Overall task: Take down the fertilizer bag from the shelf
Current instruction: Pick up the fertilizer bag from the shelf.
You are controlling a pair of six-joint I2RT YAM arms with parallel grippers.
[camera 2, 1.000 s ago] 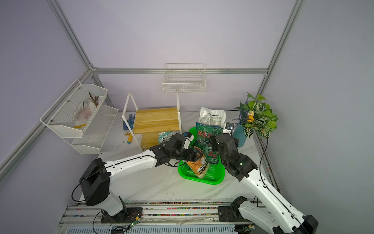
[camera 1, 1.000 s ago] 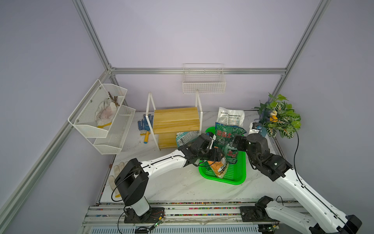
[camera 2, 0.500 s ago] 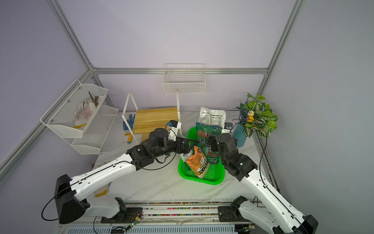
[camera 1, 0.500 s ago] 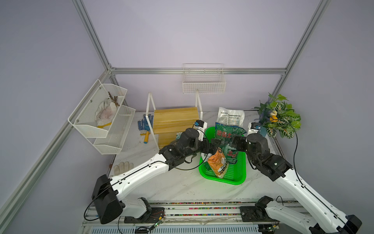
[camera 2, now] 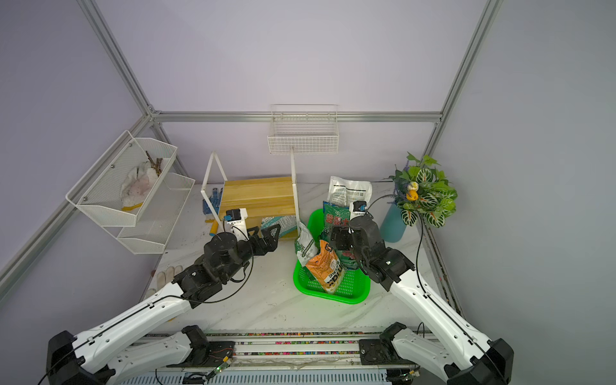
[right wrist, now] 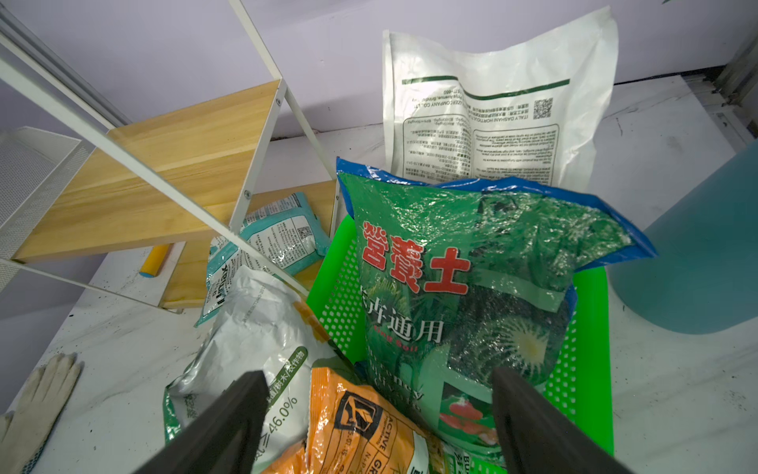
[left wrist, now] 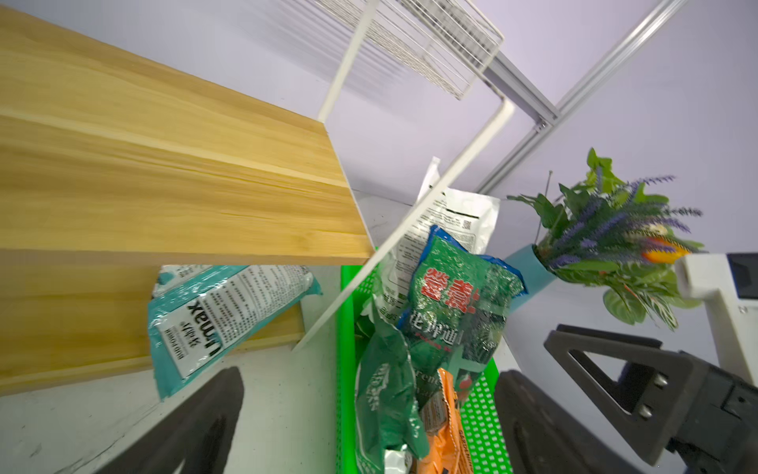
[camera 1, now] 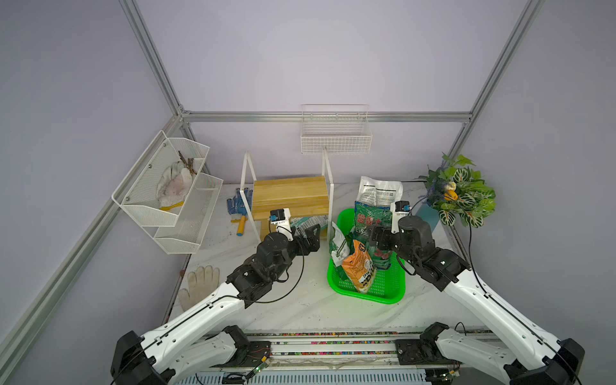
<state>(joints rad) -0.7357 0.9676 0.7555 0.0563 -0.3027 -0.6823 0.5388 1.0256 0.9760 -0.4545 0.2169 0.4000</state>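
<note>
Left pincer [camera 1: 308, 233] retreated beside shelved fertilizer bag [camera 1: 308, 221].

The green soil bag [right wrist: 463, 287] stands in the green basket [right wrist: 590, 369]; the right gripper [right wrist: 375, 418] jaws are spread, holding nothing.

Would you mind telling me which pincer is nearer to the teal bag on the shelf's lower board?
Left. The left pincer hangs open right in front of the teal bag; the right pincer is over the green basket, farther off.
</note>
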